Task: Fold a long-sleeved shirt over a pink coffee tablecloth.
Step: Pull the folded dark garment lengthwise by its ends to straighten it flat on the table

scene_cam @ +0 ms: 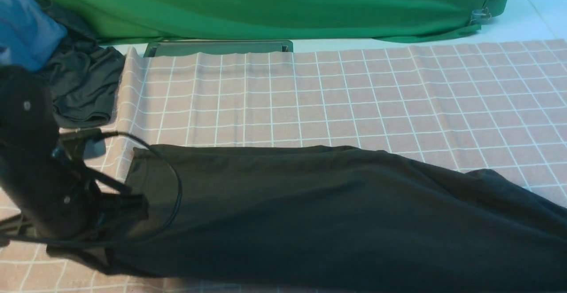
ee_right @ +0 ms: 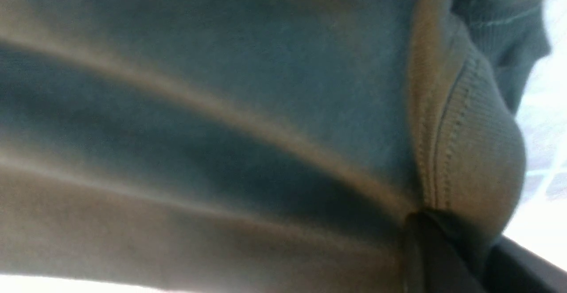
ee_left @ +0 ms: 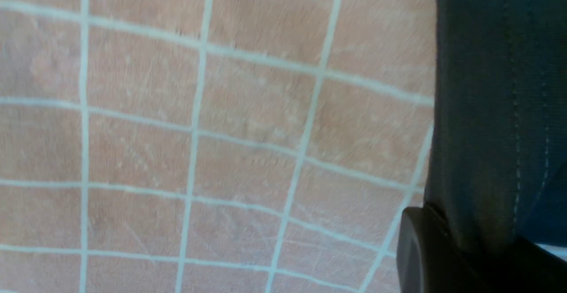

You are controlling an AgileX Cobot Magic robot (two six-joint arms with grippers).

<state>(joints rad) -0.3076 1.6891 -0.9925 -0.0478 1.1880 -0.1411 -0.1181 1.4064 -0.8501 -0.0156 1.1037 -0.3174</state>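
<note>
Right end effector (ee_right: 443, 253) hides beneath the long-sleeved shirt (ee_right: 230, 89).

Front: looks forward from between the arms, angled down across tablecloth (scene_cam: 354, 98), shirt (scene_cam: 310, 209) and far green cloth (scene_cam: 266, 5). Left wrist: faces down onto tablecloth beside the shirt's hem, very near. Right wrist: nearer yet, filled with blurred shirt. Shared by all three: shirt.

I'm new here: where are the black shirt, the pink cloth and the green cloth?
black shirt (scene_cam: 336, 213): front view, middle.
pink cloth (scene_cam: 354, 98): front view, bare middle.
green cloth (scene_cam: 266, 5): front view, middle.
</note>
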